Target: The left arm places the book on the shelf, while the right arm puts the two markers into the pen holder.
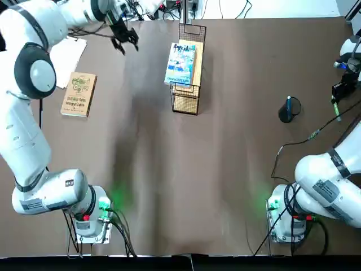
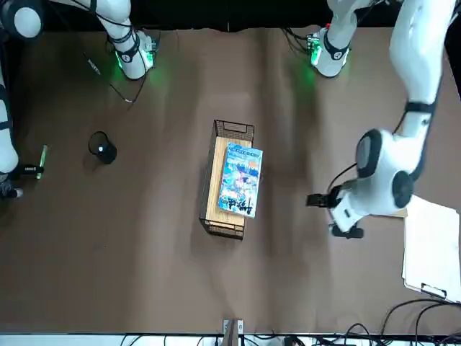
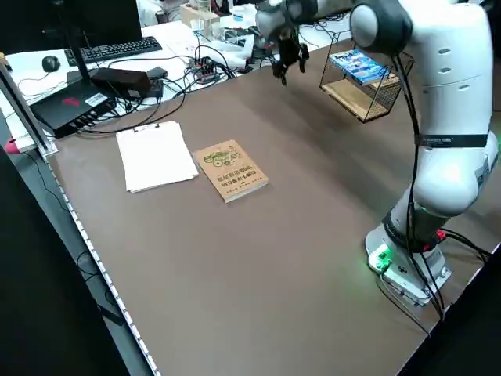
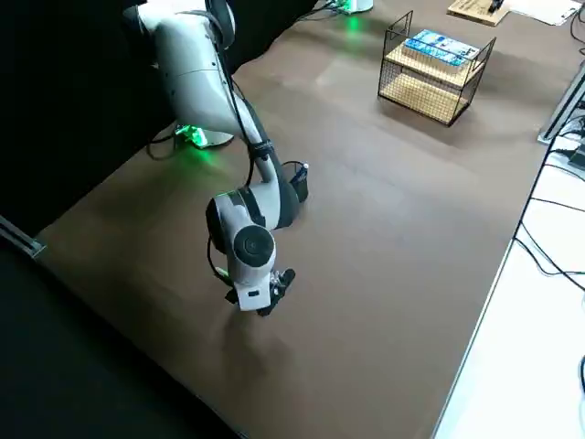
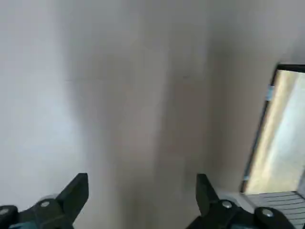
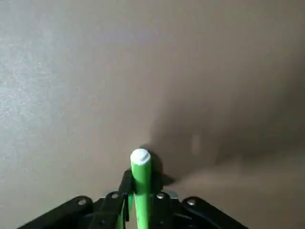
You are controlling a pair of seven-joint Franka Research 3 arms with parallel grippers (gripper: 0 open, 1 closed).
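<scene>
Beside table edge (image 1: 356, 169), green marker (image 1: 336, 108)

Desk layout, seen from the robot's side

The book (image 1: 181, 63) lies on the shelf (image 1: 186, 100) mid-desk near the far edge; pen holder (image 1: 288, 110) toward the right edge, one marker (image 1: 289, 103) inside; second book (image 1: 79, 94) and paper sheet (image 1: 66, 58) near the left edge.

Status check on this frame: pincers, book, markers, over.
Left pincer open, empty. Right pincer shut on green marker. Book on shelf. Blue marker in pen holder.

Open table (image 1: 186, 180) between arms; shelf (image 1: 186, 101) mid-far, pen holder (image 1: 289, 110) right.
</scene>
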